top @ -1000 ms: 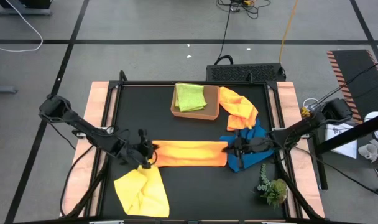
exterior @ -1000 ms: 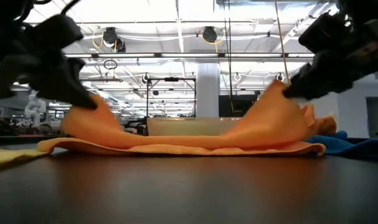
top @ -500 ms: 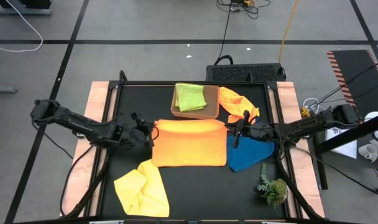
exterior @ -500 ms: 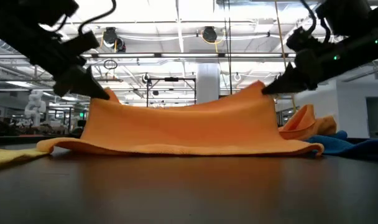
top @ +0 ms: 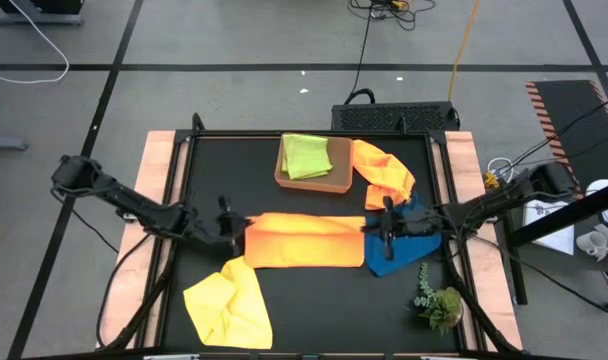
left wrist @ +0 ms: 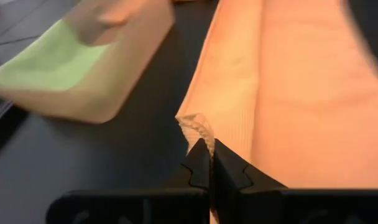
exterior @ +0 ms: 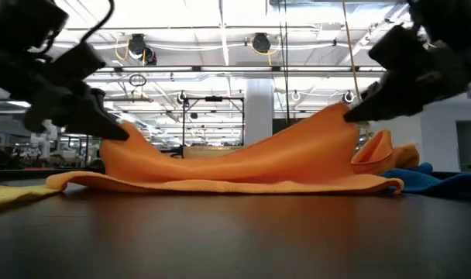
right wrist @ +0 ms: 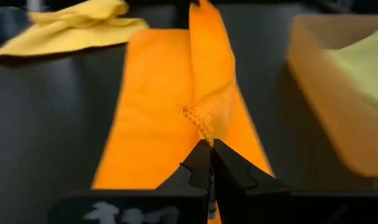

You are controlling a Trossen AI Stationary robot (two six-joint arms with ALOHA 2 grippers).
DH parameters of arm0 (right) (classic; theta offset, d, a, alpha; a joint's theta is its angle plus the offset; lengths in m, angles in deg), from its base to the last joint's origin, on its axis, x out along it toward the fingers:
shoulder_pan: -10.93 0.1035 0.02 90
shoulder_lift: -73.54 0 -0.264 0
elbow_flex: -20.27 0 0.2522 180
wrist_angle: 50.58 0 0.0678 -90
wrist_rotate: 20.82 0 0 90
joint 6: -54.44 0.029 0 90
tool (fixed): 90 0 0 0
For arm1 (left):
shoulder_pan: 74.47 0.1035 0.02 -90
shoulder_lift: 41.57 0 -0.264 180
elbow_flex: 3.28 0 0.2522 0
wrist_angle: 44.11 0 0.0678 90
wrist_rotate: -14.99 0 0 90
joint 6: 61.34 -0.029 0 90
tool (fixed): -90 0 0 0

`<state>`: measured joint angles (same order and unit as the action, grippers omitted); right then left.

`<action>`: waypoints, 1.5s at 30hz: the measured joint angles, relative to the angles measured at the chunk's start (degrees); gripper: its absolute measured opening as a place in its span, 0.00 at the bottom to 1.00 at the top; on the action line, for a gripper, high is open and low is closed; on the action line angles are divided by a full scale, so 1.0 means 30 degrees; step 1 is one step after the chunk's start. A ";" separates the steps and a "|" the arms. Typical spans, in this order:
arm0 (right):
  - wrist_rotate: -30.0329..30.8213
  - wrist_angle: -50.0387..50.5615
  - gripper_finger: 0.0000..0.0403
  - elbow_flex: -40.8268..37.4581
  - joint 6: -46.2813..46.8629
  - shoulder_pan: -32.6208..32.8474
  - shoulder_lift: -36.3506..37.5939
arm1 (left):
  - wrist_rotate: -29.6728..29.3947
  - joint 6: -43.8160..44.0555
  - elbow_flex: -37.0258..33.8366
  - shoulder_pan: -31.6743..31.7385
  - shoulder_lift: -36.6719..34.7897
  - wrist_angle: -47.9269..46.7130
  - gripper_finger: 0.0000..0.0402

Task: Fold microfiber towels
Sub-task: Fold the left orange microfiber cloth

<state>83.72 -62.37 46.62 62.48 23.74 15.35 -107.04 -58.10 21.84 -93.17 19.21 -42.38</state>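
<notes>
An orange microfiber towel lies mid-table, its upper layer raised at both ends and sagging between them; the lower layer rests flat on the table. My left gripper is shut on its left corner and my right gripper on its right corner. A yellow towel lies crumpled near left. A blue towel lies under the right arm. A second orange towel lies far right. A lime green towel sits folded in the tray. My left gripper pinches the orange towel's left corner between its two fingertips, coming from the table's left and slanting down. The corner is lifted off the table; the cloth slopes down from it to the table. My right gripper pinches the right corner at its fingertips, coming from the table's right and slanting slightly down. That corner stands higher, and the held edge hangs slack toward the middle.
The brown tray stands at the far middle, just beyond the towel. A green plant sprig lies near right. Bare black table shows in front of the towel, between the yellow towel and the sprig.
Both grippers carried the towel's corners up and toward the far edge, spreading the cloth wide and drawing the held edge taut. Then they came back toward the near edge and lower, the left one more. The raised layer now sags in the middle over the lower layer.
</notes>
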 joint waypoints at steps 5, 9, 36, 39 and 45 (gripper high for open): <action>-0.0020 -0.1696 0.00 -0.1388 0.1040 0.1602 -0.0007 | 0.0016 0.0461 -0.0044 -0.2060 0.0000 0.0247 0.01; -0.0027 -0.2828 0.00 -0.2059 0.1235 0.2645 -0.0007 | 0.0196 0.0900 -0.0044 -0.3286 0.0019 -0.0159 0.01; -0.6008 -0.7203 0.28 -0.0675 0.4856 0.4304 -0.7219 | 0.6776 0.8033 -0.0054 -0.4715 0.0029 -0.0875 0.28; -0.5889 -0.7398 0.26 -0.0682 0.4143 0.4251 -0.6779 | 0.6429 0.7340 -0.0042 -0.4977 -0.0116 -0.0475 0.24; -0.4348 -0.8407 0.24 -0.0675 0.1296 0.3744 -0.4059 | 0.5380 0.3736 0.0965 -0.4977 -0.1395 -0.0135 0.16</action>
<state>70.68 -87.59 44.60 66.37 34.97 3.17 -90.90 -46.90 24.73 -108.10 15.02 -42.78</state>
